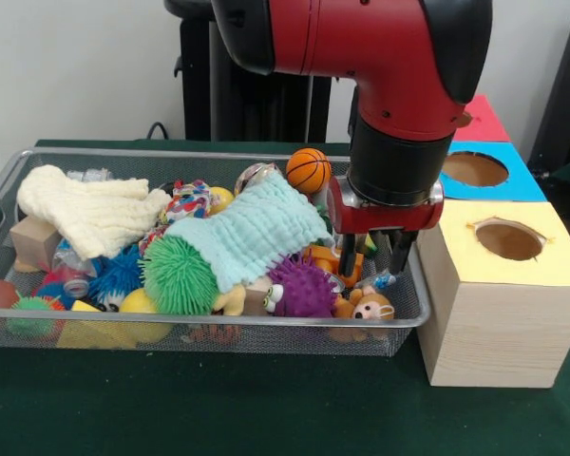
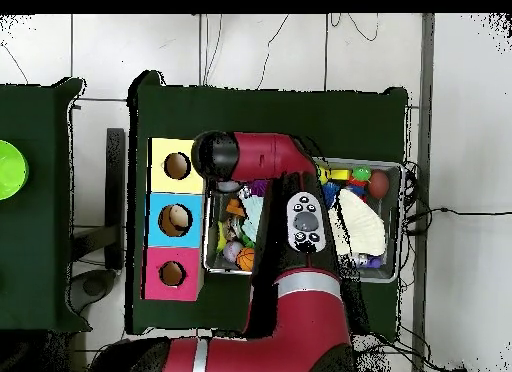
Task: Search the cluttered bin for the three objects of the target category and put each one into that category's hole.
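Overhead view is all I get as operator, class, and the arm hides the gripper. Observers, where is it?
Observer: The gripper is down inside the wire bin, at the end beside the yellow box.
Operator: What is right by it?
Observer: An orange toy and a small brown bear.
Operator: What does the arm cover mid-bin?
Observer: A pale green cloth draped partly over a green spiky ball.

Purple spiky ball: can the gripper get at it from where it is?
Probably yes. The purple spiky ball lies uncovered just beside the gripper, with only the mint cloth edging its top.
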Robot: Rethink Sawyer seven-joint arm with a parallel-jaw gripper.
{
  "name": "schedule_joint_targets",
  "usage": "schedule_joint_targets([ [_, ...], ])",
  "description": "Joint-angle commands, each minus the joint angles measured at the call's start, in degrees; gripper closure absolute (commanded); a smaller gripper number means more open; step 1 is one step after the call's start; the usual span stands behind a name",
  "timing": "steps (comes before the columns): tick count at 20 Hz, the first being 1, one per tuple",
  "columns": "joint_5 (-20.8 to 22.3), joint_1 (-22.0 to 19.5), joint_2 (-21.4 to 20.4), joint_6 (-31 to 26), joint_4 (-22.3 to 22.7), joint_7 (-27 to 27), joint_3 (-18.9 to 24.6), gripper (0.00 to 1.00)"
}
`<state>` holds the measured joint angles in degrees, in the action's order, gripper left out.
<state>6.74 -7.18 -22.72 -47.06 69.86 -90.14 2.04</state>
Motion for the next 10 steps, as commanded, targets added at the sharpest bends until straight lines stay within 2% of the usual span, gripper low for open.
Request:
schedule_joint_targets([
  [1, -1.13, 0.06, 0.74, -2.29, -3.51, -9.02, 0.66, 0.0],
  [3, -0.72, 0.26, 0.92, -2.24, -3.81, -9.01, 0.26, 0.0],
  [10, 0.27, -0.4, 1.84, 3.96, 0.22, -9.87, -0.17, 0.0],
])
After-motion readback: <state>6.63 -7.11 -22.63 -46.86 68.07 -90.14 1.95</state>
